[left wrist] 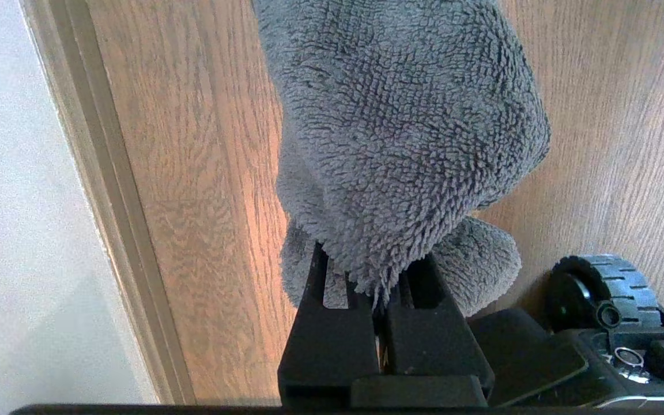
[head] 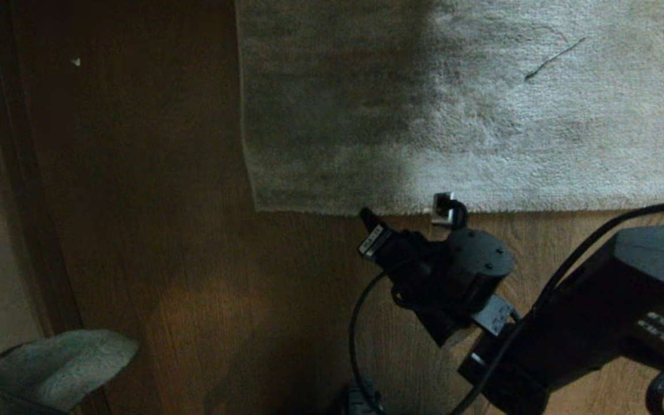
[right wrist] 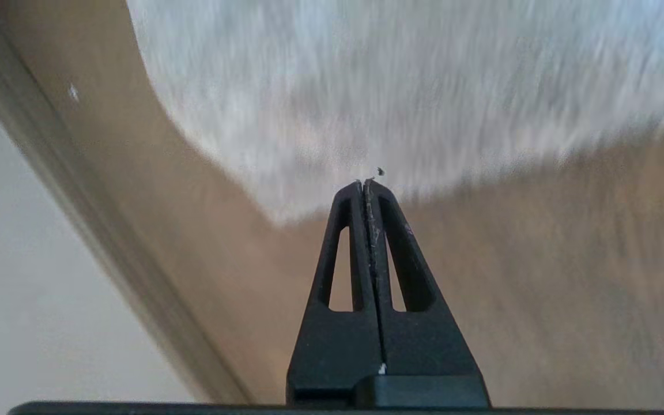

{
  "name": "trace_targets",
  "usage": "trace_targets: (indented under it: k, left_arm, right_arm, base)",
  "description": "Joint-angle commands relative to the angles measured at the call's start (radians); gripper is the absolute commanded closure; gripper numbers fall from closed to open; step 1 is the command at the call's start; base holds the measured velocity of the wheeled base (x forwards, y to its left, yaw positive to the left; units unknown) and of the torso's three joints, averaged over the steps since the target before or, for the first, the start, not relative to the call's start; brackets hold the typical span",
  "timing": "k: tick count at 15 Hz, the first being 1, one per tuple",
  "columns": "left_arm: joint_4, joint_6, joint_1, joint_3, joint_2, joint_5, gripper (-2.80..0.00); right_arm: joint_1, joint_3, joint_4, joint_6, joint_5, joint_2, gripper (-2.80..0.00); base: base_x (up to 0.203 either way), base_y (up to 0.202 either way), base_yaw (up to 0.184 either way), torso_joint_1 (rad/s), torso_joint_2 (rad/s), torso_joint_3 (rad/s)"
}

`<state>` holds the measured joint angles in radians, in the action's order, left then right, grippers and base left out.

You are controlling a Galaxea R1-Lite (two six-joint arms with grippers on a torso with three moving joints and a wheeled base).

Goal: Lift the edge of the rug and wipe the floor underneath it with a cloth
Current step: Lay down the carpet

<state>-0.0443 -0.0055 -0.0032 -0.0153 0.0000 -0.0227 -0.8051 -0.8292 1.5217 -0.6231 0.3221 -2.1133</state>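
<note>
Your right gripper (right wrist: 365,183) has its fingers pressed together on nothing, with the tips just at the rug edge (head: 366,208), near the corner. The rug lies flat on the floor (head: 193,276), so the lifting is not yet done. I think you must first part the fingers, put the lower one under the border and the upper one on the pile, then close and raise slowly so the paler backing comes up. Your left gripper (left wrist: 379,300) is parked high on the left and is clamped on the cloth (left wrist: 401,127), which hangs above the boards, ready for wiping. No container shows in any view.
</note>
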Motion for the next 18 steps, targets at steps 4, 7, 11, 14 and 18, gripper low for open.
trace_targets:
  k: [4, 7, 11, 14, 18]
  left_arm:
    - [0.000, -0.001, 0.000, 0.000, 0.000, 0.000, 0.00]
    - [0.000, -0.001, 0.000, 0.000, 0.000, 0.000, 0.00]
    - [0.000, -0.001, 0.000, 0.000, 0.000, 0.000, 0.00]
    - [0.000, -0.001, 0.000, 0.000, 0.000, 0.000, 0.00]
    - [0.000, -0.001, 0.000, 0.000, 0.000, 0.000, 0.00]
  right_arm:
    - [0.086, -0.079, 0.048, 0.042, -0.004, 0.018, 0.00]
    - [0.130, -0.081, 0.048, 0.050, -0.004, -0.016, 0.00]
    - [0.144, -0.128, 0.048, 0.052, -0.004, -0.089, 0.00]
    - [0.144, -0.140, 0.048, 0.067, -0.002, -0.125, 0.00]
    - [0.152, -0.145, 0.048, 0.077, 0.004, -0.155, 0.00]
  base:
    - [0.000, 0.000, 0.000, 0.000, 0.00, 0.000]
    - [0.000, 0.000, 0.000, 0.000, 0.00, 0.000]
    - [0.000, 0.000, 0.000, 0.000, 0.00, 0.000]
    - [0.000, 0.000, 0.000, 0.000, 0.00, 0.000]
    - [0.000, 0.000, 0.000, 0.000, 0.00, 0.000]
